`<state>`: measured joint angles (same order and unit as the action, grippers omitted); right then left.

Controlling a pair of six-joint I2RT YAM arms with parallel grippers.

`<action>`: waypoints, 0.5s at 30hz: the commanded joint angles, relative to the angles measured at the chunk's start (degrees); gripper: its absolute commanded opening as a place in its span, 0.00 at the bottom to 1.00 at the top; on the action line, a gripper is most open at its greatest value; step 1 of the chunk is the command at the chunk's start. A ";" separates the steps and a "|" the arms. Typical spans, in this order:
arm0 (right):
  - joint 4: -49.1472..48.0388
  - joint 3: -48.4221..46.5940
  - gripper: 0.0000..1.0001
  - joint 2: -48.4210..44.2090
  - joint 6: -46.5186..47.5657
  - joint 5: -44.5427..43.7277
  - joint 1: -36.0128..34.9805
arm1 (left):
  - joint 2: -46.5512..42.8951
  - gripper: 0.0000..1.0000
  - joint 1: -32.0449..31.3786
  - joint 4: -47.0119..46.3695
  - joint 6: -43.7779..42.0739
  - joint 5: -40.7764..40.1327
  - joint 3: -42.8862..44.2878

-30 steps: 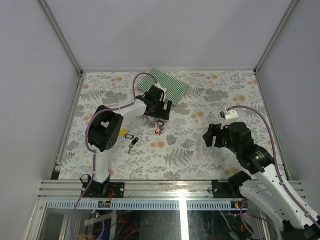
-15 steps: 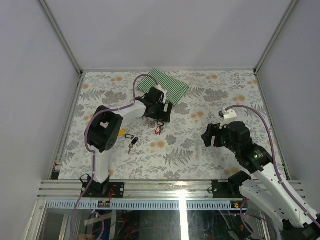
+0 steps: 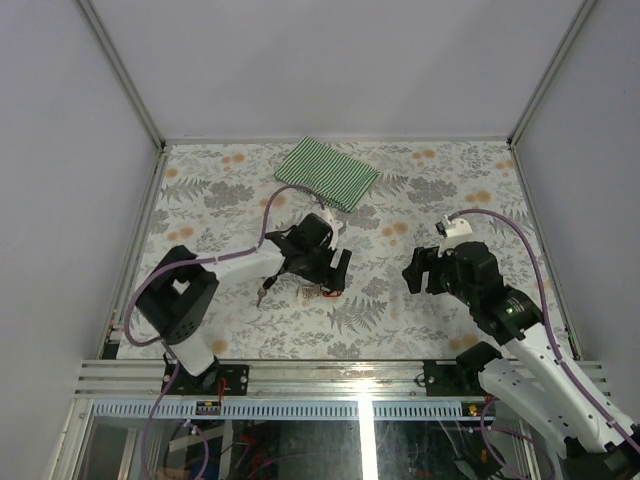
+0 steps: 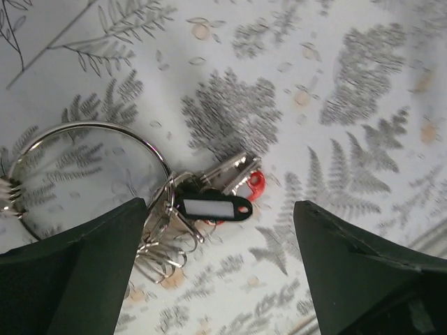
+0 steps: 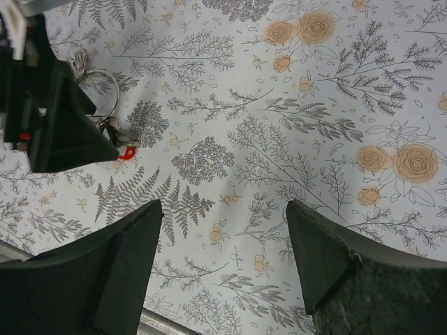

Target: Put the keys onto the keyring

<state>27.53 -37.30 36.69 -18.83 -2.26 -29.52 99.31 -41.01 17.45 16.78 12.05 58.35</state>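
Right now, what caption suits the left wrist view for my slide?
Open left pincer above the keyring, with red tag and black tag, on the floral table.

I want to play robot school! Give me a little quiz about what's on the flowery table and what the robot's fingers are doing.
1. True or false: the right fingers are holding a key.
2. What lies near the far edge of the table? A: a green striped cloth. B: a red cup. C: a blue book.
3. Fill the gap: in the left wrist view, the tag with a white label, seen between the left fingers, is coloured ____.
Key: 1 false, they are open and empty. 2 A. 3 black.
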 commanded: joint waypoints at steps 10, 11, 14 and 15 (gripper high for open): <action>-3.52 -5.92 0.69 15.20 0.50 7.17 -0.18 | -25.73 0.91 0.58 4.07 2.47 -10.88 -3.00; -3.27 -7.13 0.68 17.64 0.55 8.35 -0.22 | -26.94 0.91 1.61 4.56 2.87 -10.78 -3.69; -3.98 -9.84 0.64 25.05 0.10 12.63 -0.34 | -30.83 0.91 5.93 4.66 4.40 -8.87 -7.45; -4.77 -10.51 0.64 27.17 -0.04 13.62 -0.61 | -32.07 0.91 7.83 4.47 4.82 -8.42 -8.86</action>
<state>26.20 -42.89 57.47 -18.92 4.75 -29.52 70.50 -38.35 19.75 19.33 4.34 54.28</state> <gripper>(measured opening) 0.648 0.911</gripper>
